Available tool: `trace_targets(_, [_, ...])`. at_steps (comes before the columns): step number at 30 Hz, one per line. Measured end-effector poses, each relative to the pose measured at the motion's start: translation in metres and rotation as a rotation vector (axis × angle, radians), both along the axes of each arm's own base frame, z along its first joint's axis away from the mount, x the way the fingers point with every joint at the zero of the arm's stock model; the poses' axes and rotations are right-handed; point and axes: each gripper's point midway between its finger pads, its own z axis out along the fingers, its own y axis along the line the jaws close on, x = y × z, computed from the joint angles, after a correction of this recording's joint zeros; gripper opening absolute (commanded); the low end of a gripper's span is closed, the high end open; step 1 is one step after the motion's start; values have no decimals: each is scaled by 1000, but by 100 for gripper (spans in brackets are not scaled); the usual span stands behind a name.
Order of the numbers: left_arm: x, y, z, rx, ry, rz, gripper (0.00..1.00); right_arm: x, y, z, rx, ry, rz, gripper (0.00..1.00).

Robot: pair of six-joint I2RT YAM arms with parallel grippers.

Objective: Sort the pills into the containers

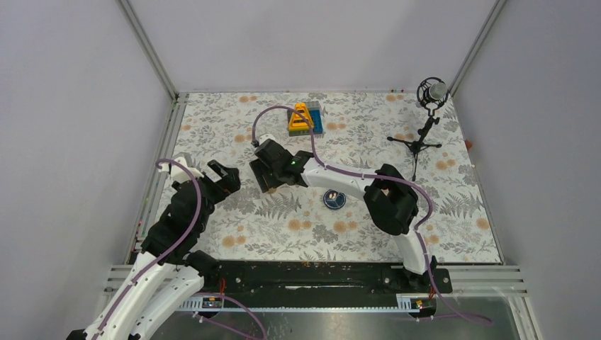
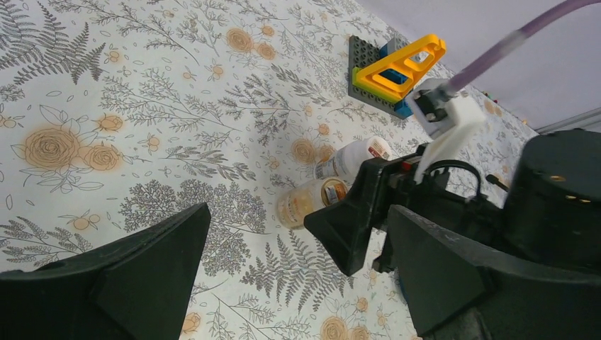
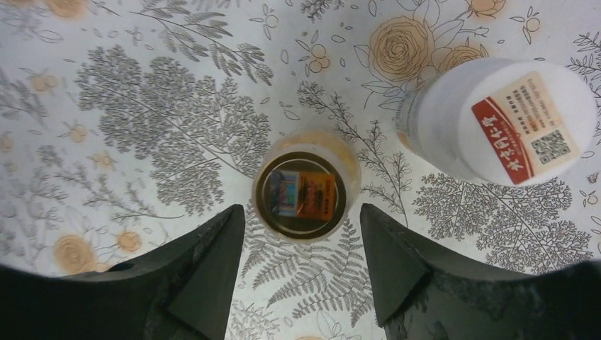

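The amber-brown bottle (image 3: 306,185) stands upright on the flowered cloth, a coloured label showing at its top. My right gripper (image 3: 301,209) hangs over it, open, with a fingertip on each side of its near edge and a gap to both. The white bottle (image 3: 496,120) with the red label stands just to its right. From the left wrist both the amber bottle (image 2: 303,203) and the white bottle (image 2: 351,157) show beside the right gripper's fingers (image 2: 354,230). My left gripper (image 2: 298,283) is open and empty, short of them. The dark-blue dish (image 1: 334,199) lies beside the right forearm. No pills can be made out.
A yellow triangular toy on a grey-blue base (image 1: 305,118) stands at the back of the table. A microphone on a small tripod (image 1: 429,117) is at the back right. The right arm (image 1: 354,185) stretches leftward across the middle, close to the left gripper (image 1: 225,177).
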Motion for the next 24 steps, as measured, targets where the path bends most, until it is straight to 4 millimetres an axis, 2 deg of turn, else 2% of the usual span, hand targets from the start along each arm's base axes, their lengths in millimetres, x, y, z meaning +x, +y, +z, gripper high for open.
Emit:
trace_targets(2, [0,0,-1,1,3,0,98,2,-2,-11,-29,0,2,65])
trace_targets(5, [0,-1,-3,0,9,-2,98,4,-4,-17,-53,-14,-4,66])
trace_targets(9, [1,-2,-5,3,20,-6,98,10,-5,-14,-58,-42,-10,70])
trace_targets(17, [1,-3,-14,14,41,-9,98,12,3,-10,-32,-63,19,67])
trace_targets(19, [1,-3,-15,15,43,-9,98,11,5,-10,-17,-65,29,66])
trace_targets(24, [1,-3,-15,15,44,-8,99,12,6,-9,-12,-72,33,53])
